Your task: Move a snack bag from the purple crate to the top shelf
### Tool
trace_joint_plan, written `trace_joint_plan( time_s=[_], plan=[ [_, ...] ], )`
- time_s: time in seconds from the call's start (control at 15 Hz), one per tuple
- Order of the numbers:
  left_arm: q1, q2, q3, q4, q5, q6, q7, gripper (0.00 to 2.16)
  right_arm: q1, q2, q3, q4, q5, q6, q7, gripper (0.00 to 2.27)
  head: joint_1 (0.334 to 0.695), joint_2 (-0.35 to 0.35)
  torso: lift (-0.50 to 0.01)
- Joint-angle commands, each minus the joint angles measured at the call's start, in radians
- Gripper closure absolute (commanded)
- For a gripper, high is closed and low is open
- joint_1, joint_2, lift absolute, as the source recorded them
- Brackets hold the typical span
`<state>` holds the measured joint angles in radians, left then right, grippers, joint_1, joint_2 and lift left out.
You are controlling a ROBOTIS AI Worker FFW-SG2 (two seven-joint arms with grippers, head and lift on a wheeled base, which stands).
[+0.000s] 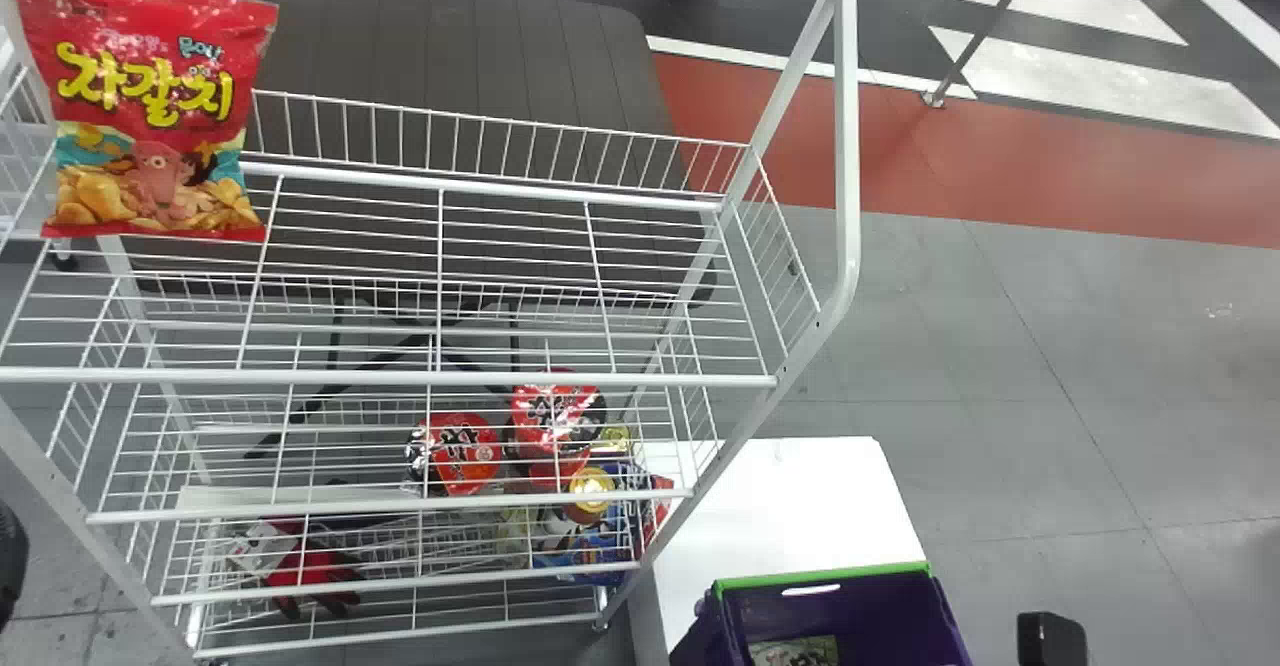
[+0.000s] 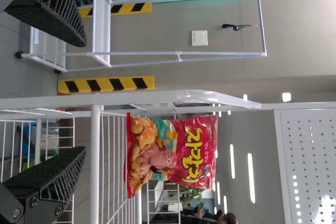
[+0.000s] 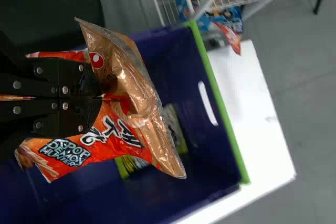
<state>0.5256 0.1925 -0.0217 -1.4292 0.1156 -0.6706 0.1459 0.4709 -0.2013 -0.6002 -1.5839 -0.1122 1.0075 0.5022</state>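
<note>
Over purple crate [image 3: 157,198], right wrist view — right pincer [image 3: 98,97] grasping orange bag [image 3: 139,108]; head view — red bag [image 1: 150,116].

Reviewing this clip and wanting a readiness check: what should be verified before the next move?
1. Orange snack bag gripped: ok, the right gripper is shut on it.
2. Bag clear of the purple crate: cannot tell; it is over the crate's opening, but its height above the rim is unclear.
3. Bag at the top shelf: not ok, it is over the crate.
4. Landing spot: ok, the red snack bag stands at the shelf's left end, with bare wire to its right.
5. Left gripper free: ok, open and holding nothing.
</note>
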Motion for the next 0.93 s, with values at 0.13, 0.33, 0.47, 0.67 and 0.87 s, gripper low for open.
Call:
trace_joint_plan(
  time_s=[0.13,0.33,0.47,0.67,0.87],
  plan=[
    [-0.001,0.001,0.011,-0.002,0.001,0.001,0.001,0.12,0.038,0.092,0.002,-0.297,-0.09,0.228,0.024,2.25,0.695,-0.303,0.0],
    [-0.001,0.002,0.012,-0.001,0.001,0.004,0.001,0.12,0.04,0.174,0.008,-0.496,-0.101,0.333,0.015,2.25,0.695,-0.187,0.0],
    [-0.001,0.004,0.012,-0.001,0.001,0.004,0.003,0.12,0.04,0.202,0.019,-0.616,-0.139,0.397,0.007,2.25,0.695,-0.095,0.0],
    [0.001,0.005,0.014,-0.005,0.001,0.004,0.003,0.12,0.031,0.202,0.066,-0.751,-0.178,0.464,-0.057,2.25,0.695,-0.03,0.0],
    [0.002,0.008,0.012,-0.008,-0.001,0.001,0.003,0.12,-0.009,0.202,0.111,-0.872,-0.23,0.563,-0.131,2.25,0.695,0.026,0.0]
  ],
)
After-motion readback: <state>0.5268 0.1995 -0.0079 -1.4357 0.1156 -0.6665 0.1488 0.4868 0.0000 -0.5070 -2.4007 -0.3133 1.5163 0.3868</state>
